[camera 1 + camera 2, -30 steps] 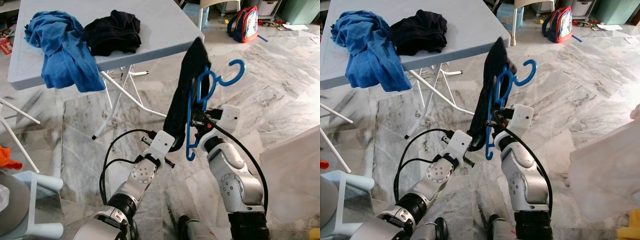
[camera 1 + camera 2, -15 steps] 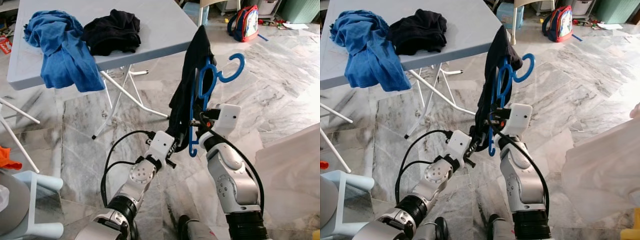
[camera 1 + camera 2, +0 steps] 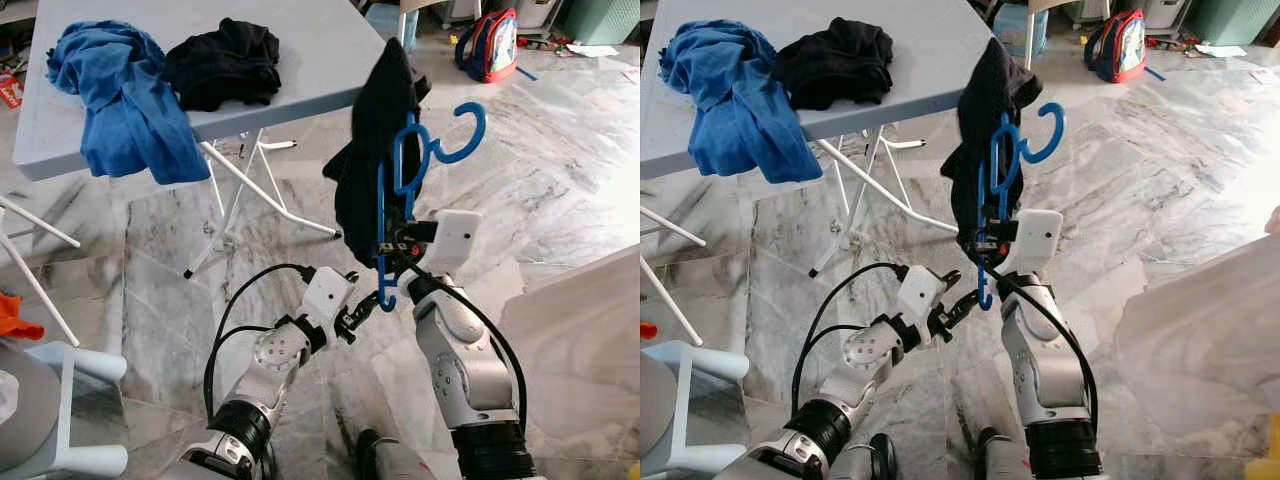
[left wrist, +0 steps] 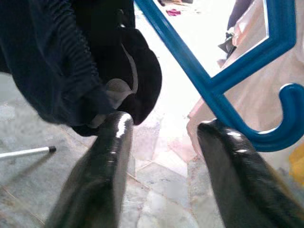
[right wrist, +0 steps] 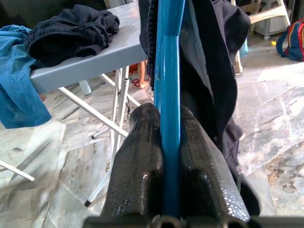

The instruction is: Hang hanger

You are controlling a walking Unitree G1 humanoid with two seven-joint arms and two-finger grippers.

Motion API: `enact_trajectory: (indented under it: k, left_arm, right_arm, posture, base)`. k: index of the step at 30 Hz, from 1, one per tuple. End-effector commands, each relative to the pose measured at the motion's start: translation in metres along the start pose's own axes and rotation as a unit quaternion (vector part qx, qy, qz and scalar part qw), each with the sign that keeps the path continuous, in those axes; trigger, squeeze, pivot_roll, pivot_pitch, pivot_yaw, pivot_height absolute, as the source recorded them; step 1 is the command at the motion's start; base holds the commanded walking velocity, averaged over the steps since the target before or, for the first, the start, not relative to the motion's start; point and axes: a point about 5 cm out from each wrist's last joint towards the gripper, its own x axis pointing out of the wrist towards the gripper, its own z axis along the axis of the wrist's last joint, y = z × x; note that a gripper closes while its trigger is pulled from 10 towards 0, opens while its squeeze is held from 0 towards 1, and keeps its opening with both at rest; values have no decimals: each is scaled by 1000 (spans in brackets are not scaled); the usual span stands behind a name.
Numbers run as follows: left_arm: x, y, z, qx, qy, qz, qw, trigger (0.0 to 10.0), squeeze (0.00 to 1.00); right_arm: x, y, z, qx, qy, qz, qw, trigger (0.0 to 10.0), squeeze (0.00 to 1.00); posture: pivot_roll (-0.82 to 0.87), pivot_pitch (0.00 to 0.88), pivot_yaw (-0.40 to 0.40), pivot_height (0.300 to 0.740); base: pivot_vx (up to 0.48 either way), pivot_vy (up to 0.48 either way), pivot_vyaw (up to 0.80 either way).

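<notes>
1. A blue plastic hanger (image 3: 400, 190) is held upright near the centre of the left eye view, with its hook curling toward the upper right of the frame.
2. A dark garment (image 3: 375, 150) is draped over the hanger and hangs bunched along its left side.
3. The right gripper (image 5: 168, 152) is seen pressed tight on the hanger's blue bar, one black finger (image 5: 140, 161) against each side of it, in the right wrist view.
4. In the left eye view that grip is placed at the lower part of the hanger, just above its small bottom hook, right of centre.
5. The left gripper (image 3: 358, 312) is found below the garment, slightly left of the hanger's lower end, with its fingers spread and nothing held between them.
6. In the left wrist view the garment's lower edge is seen just above one finger (image 4: 107, 156), while the hanger's bottom hook lies against the other.
7. A grey folding table (image 3: 330, 50) is seen across the upper left of the frame, with a blue cloth (image 3: 125, 95) hanging over its front edge and a black cloth (image 3: 225, 65) piled beside it.
8. A backpack (image 3: 490, 45) is seen on the marble floor (image 3: 560, 190) at the upper right.
</notes>
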Motion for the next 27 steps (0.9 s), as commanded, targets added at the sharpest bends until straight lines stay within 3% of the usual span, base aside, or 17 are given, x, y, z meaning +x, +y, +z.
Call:
enact_trajectory:
  k: [1,6,9,13,19,24,27]
  left_arm:
    - [4,-19,2,2,-6,-67,998,10000,1000]
    - [3,-22,8,34,-18,-91,995,10000,1000]
    - [1,-19,17,55,-38,-94,993,10000,1000]
    - [-7,-3,36,82,-67,-89,990,10000,1000]
    - [-20,11,47,91,-75,-81,990,10000,1000]
    - [-34,20,37,95,-49,-64,992,10000,1000]
    - [-41,17,25,84,-28,-59,994,10000,1000]
  right_arm:
    - [3,7,10,-7,-33,15,999,10000,0]
    - [3,8,11,-18,-43,22,999,10000,0]
    - [3,7,10,-49,-47,30,997,10000,0]
    - [-3,0,0,-65,-28,46,996,10000,0]
    - [-10,-12,-8,-67,-16,45,997,10000,0]
    - [-12,-18,-14,-62,-6,42,997,10000,0]
    - [-10,-21,-14,-63,-4,37,997,10000,0]
  posture:
    - [-153,232,14,740]
    - [-150,232,18,740]
    - [-150,232,19,740]
    - [-144,236,27,740]
    - [-133,240,32,740]
    - [-130,241,35,740]
    - [-129,241,32,740]
  base:
    - [0,0,0]
    - [0,0,0]
    - [0,0,0]
    - [0,0,0]
    - [0,0,0]
    - [0,0,0]
    - [0,0,0]
